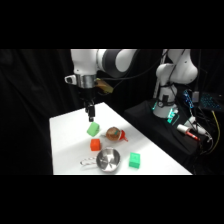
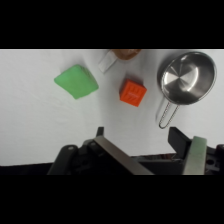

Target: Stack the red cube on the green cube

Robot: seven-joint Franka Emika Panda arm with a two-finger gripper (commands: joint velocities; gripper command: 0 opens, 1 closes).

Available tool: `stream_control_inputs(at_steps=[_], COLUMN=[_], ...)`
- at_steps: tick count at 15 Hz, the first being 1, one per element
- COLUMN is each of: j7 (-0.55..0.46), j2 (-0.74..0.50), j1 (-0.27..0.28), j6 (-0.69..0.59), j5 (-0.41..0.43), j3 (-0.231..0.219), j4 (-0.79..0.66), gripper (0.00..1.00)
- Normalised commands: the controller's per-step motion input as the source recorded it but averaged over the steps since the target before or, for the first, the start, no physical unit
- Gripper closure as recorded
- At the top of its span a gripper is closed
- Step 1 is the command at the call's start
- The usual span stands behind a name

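Note:
The red cube (image 1: 95,145) sits on the white table (image 1: 65,150) between a grass-green block (image 1: 93,129) and the steel pan (image 1: 108,160). The green cube (image 1: 134,160) lies by the front edge, right of the pan. My gripper (image 1: 90,117) hangs above the table's left part, left of the red cube, holding nothing. In the wrist view the red cube (image 2: 132,92) lies ahead of my open gripper (image 2: 139,136), with the grass-green block (image 2: 76,81) to its left and the pan (image 2: 187,76) to its right. The green cube is outside the wrist view.
A round red-brown fruit toy (image 1: 114,133) lies right of the grass-green block and shows at the wrist view's top edge (image 2: 125,52). The pan's wire handle (image 2: 167,115) points toward the gripper. The arm's base (image 1: 167,95) and cables stand beyond the table's right side.

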Motion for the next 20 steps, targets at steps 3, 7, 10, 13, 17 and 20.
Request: stream_control_inputs(at_steps=[3, 7, 10, 13, 17, 20], j7=[0.37, 0.30, 0.22, 0.16, 0.10, 0.03], j2=[0.23, 0.24, 0.26, 0.26, 0.26, 0.24], j1=[0.100, 0.116, 0.114, 0.103, 0.084, 0.063], j6=[0.21, 0.19, 0.15, 0.15, 0.15, 0.15], j5=[-0.184, -0.150, -0.082, -0.019, 0.048, 0.123], j3=[-0.095, -0.124, -0.110, -0.092, -0.079, -0.054], j4=[0.15, 0.18, 0.21, 0.21, 0.20, 0.20], gripper=[0.00, 0.00, 0.00, 0.00, 0.00, 0.00])
